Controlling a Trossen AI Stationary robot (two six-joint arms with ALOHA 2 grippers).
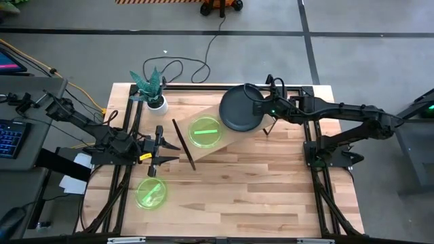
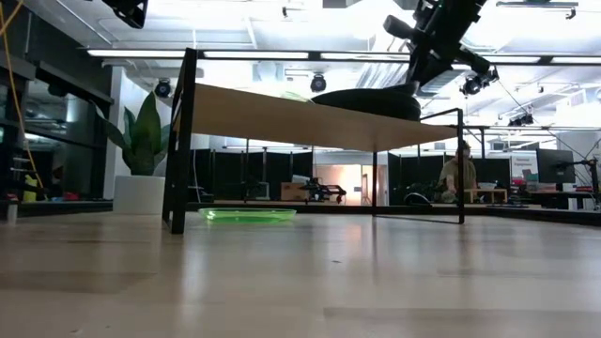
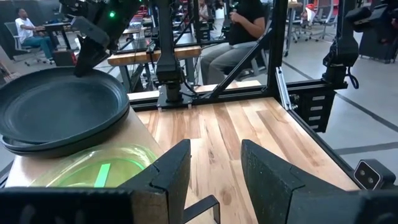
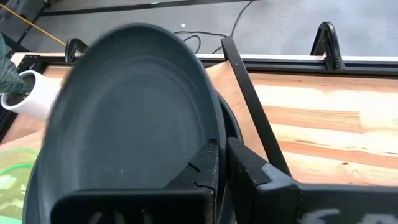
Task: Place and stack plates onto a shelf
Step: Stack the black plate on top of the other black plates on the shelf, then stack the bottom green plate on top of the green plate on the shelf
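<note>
- The tabletop (image 1: 258, 190) is striped light wood with black frame rails along its edges, standing on a grey floor marked with dark lines.
- The shelf (image 1: 210, 118) stands slanted across the far middle of the tabletop on thin black legs.
- A dark plate (image 1: 241, 108) rests on the shelf's right end on top of a second dark plate; the right wrist view shows the two stacked.
- The right gripper (image 1: 266, 108) has its fingers pinched on the upper dark plate's rim.
- A green plate (image 1: 205, 131) lies on the shelf just left of the dark ones.
- Another green plate (image 1: 150, 193) lies on the tabletop near the left front, off the shelf.
- The left gripper (image 1: 166, 150) hangs beside the shelf's left end, jaws spread and empty.
- A potted plant (image 1: 152, 88) sits at the far left corner.
- Beyond the table, people (image 3: 239, 25) sit at desks in a workshop with ceiling strip lights.
</note>
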